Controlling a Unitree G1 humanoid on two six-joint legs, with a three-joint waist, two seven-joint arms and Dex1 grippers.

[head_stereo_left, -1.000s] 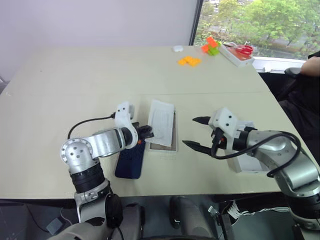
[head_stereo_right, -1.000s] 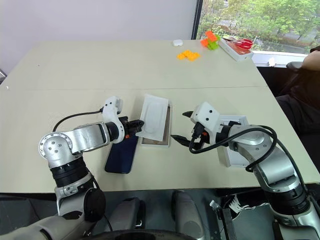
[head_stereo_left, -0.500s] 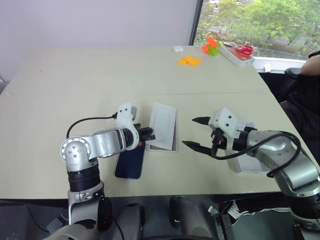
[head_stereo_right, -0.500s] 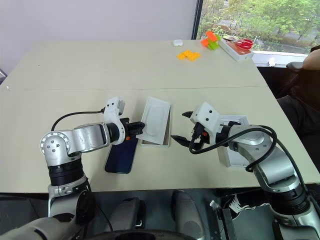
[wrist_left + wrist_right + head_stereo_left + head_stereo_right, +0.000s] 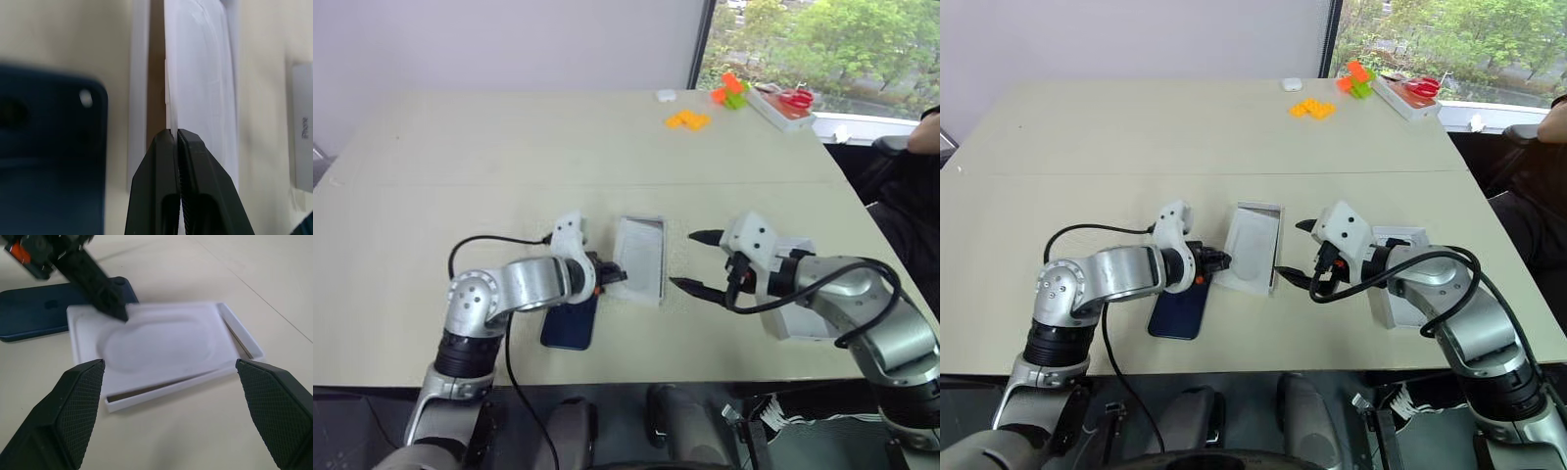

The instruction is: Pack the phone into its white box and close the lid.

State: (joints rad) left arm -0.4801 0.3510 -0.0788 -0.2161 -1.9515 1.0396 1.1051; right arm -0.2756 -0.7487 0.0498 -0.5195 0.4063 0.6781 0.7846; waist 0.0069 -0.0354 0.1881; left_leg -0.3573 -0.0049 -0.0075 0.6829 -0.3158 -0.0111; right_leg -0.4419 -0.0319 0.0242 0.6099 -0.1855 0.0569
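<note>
Inside white box (image 5: 1266, 257): white insert (image 5: 1252, 245), edge pinched by left pincer (image 5: 1224, 259).

The table (image 5: 431, 176) spans most of the head view. At its centre sits the white box (image 5: 658, 257), with the insert (image 5: 639, 257) lying in it, tilted up on its left edge. Just left of the box, slightly lower in the frame, the phone (image 5: 570, 321) lies flat on the table. The left gripper (image 5: 619, 276) is at the insert's left edge, over the phone's upper end. To the right of the box, apart from it, the right gripper (image 5: 690, 259) hangs above the table. Further right lies the lid (image 5: 803, 321), partly under the right arm.
</note>
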